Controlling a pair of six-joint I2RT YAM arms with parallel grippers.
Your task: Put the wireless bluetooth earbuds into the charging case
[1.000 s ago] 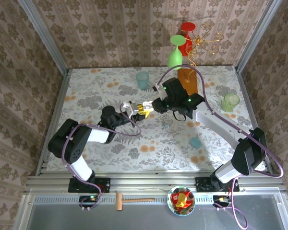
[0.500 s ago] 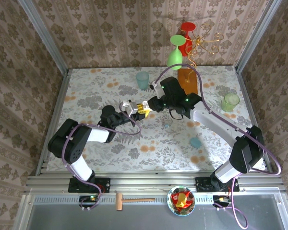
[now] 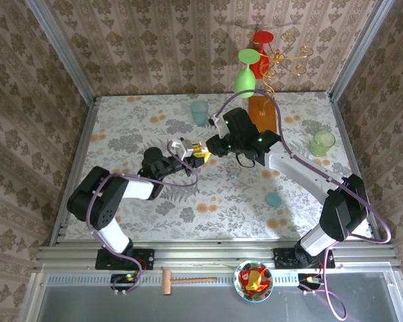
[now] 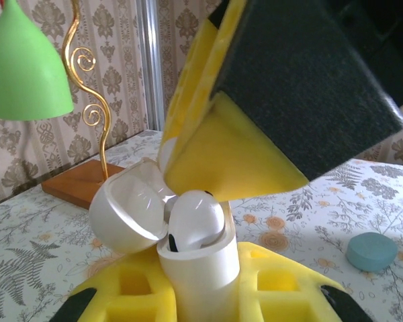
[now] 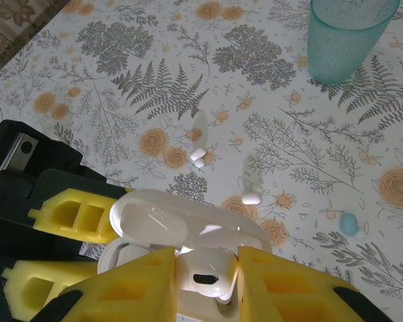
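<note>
Overhead, my arms meet above the middle of the flowered worktop, left end effector and right end effector tip to tip with something white between them, too small there to read.

My left wrist camera tells more. The left end effector is clamped on the charging case, which stands upright between its yellow pads with its lid swung open to the left. A white earbud sits in the case's mouth, not fully down, with a yellow finger of the right end effector against it from above.

From my right wrist I see that same bud pinched between my right fingers, directly over the open case. That view also shows what lies loose on the worktop beyond: a pair of white earbuds touching each other, a single white bud a little apart, and one small light blue object farther right.

Counted: one case, one bud in my grip, three loose. From above, one teal cup, one green cup, one green goblet and one red goblet, both inverted by a gold wire stand, and one blue disc.
</note>
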